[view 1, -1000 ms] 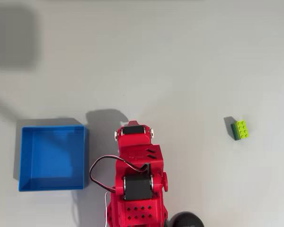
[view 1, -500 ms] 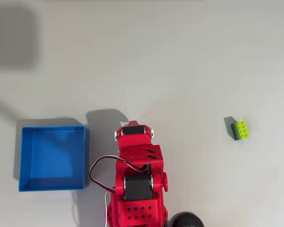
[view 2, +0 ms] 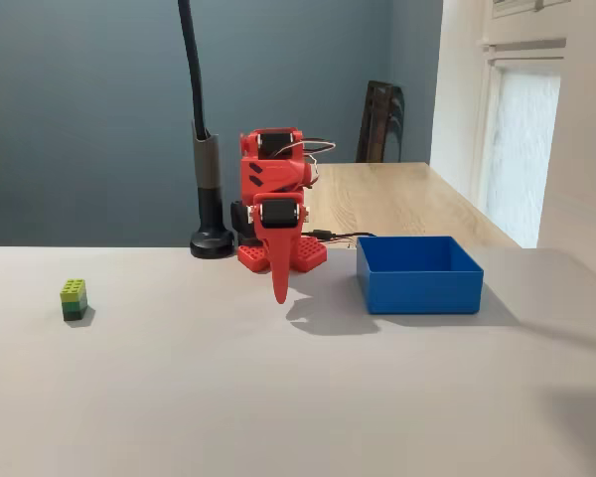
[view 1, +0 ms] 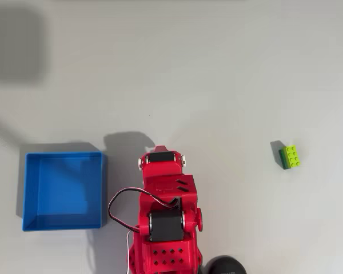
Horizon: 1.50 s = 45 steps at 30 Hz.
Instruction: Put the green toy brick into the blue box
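pale grey table (view 2: 278, 397) | black lamp stand (view 2: 212, 238) at back | wooden table (view 2: 407, 199) behind | dark chair (view 2: 380, 119)

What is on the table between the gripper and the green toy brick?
Nothing: in the fixed view, bare table separates the gripper from the green toy brick.

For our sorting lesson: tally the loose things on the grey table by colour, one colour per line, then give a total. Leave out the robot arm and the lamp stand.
Green: 1, the green toy brick
Blue: 1, the blue box
Total: 2
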Each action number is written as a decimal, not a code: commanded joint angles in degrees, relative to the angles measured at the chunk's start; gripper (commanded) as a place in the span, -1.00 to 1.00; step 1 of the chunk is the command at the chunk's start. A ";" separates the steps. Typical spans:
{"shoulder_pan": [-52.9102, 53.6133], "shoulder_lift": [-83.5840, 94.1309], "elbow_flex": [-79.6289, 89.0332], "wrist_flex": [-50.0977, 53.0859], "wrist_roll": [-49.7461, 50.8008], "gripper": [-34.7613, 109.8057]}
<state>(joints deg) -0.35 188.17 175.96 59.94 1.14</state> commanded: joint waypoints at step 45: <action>-3.78 0.18 0.09 -0.53 -5.71 -0.52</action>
<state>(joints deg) -3.25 188.17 175.96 59.94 -3.08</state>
